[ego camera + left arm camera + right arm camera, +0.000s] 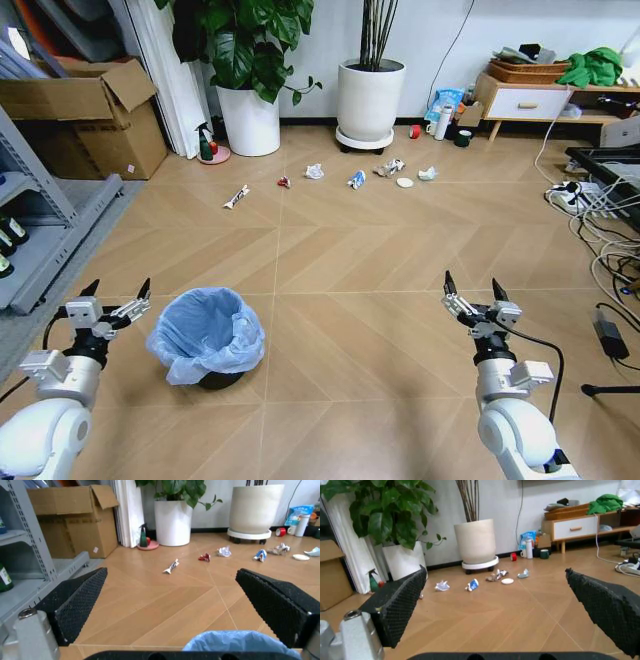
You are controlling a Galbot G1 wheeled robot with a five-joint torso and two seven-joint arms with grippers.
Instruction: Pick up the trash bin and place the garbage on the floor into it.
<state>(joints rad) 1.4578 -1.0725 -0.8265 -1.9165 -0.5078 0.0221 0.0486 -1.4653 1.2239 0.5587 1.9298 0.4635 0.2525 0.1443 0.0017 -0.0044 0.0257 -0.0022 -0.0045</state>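
Currently both grippers idle, raised low over the floor, nothing held or touched. Left gripper wide open, fingers spread, hanging just left of the trash bin and apart from it; left wrist view shows the two black textured pads far apart with the blue bag liner peeking in between them near the camera. Right gripper likewise wide open, well right of the bin, over bare planks; right wrist view confirms pads spread, empty gap.

Trash bin upright on the floor between the two arms, nearer the left one, blue bag spilling over the rim.

Garbage strung in a loose row far ahead, near the two white plant pots: white tube wrapper leftmost, then tiny red wrapper, crumpled white paper wad, blue-white crushed packet, another crumpled wad, white disc, and a pale scrap rightmost. All lying loose, well apart from both grippers and the bin.
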